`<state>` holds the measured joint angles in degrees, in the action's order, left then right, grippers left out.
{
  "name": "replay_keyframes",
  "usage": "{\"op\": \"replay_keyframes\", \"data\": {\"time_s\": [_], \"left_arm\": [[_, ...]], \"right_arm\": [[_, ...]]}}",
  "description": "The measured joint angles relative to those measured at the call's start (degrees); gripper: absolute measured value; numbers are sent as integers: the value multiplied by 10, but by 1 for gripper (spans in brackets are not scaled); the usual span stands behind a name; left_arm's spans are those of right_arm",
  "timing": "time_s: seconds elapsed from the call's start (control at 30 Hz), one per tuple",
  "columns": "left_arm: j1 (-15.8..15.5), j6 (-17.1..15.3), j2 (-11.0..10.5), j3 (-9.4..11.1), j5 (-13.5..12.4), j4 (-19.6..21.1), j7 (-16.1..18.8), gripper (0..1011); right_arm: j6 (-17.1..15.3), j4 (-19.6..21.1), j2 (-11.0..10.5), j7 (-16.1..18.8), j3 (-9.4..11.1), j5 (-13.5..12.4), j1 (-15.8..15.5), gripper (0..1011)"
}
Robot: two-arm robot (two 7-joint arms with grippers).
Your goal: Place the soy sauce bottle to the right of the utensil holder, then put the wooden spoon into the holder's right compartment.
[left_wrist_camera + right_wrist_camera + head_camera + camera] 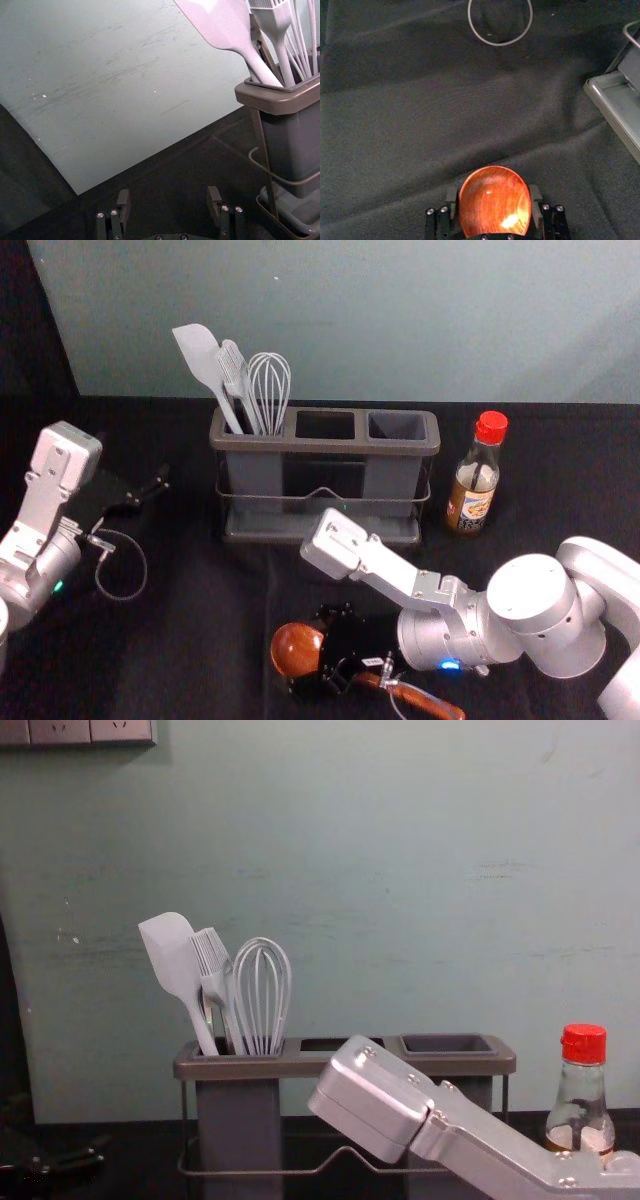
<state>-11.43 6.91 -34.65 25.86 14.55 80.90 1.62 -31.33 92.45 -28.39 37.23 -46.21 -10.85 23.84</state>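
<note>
Well, my right claw (493, 194) is wide around the round spoon (296, 650), which could slip if I pinch crooked. The bottle (475, 490) stands right of the holder (325, 444), my wide left claw (168, 194) left.

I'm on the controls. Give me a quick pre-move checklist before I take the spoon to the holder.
1. Soy sauce bottle upright, right of the utensil holder: ok.
2. Right compartment free of utensils: ok, nothing sticks out.
3. Right gripper at the wooden spoon: ok, around its bowl.
4. Firm grip on the spoon: cannot tell.
5. Spoon over the right compartment: not ok, it is in front of the holder.
6. Left gripper away from the right compartment: ok, open, left of the holder.
</note>
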Motion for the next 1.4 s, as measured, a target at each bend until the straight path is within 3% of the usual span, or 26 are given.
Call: {"op": "replay_keyframes", "data": {"time_s": [0.13,0.63,1.07,1.4], "left_arm": [[0,0,0,0,0,0,0,1005],[0,0,0,0,0,0,0,1005],[0,0,0,0,0,0,0,1005],[0,0,0,0,0,0,0,1005]], "right_arm": [[0,0,0,0,0,0,0,837],[5,5,-2,-1,5,-4,-3,837],[79,87,-21,-43,80,-45,-52,838],[164,135,-22,-101,161,-78,-86,837]]}}
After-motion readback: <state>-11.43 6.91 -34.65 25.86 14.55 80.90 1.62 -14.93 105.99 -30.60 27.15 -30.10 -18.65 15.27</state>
